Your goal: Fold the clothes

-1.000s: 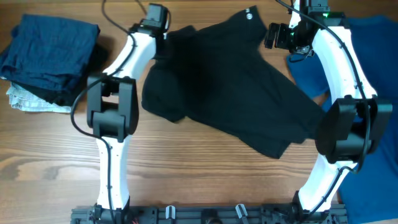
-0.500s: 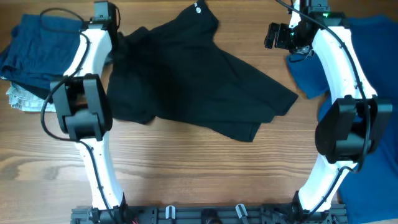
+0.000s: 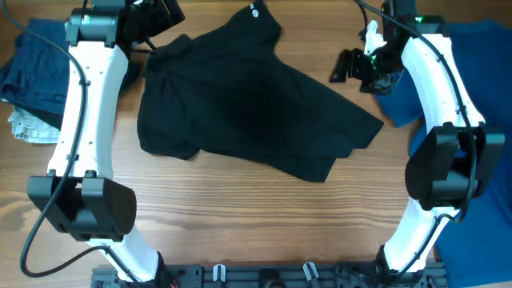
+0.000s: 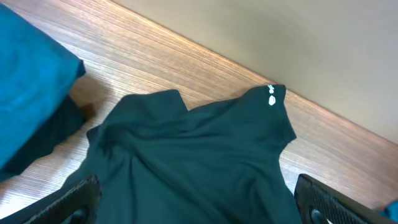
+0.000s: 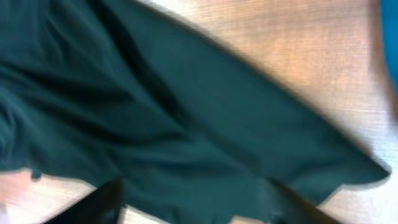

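Overhead, the black shirt [image 3: 248, 104] looks light and floppy; left gripper [image 4: 199, 202] and right gripper [image 5: 196, 205] both gape empty, so we'd pinch its corners.

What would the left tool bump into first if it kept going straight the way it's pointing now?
Most likely the black shirt. The open left tool aims down at it, and its own camera shows nothing in between. How far off the cloth lies is unclear.
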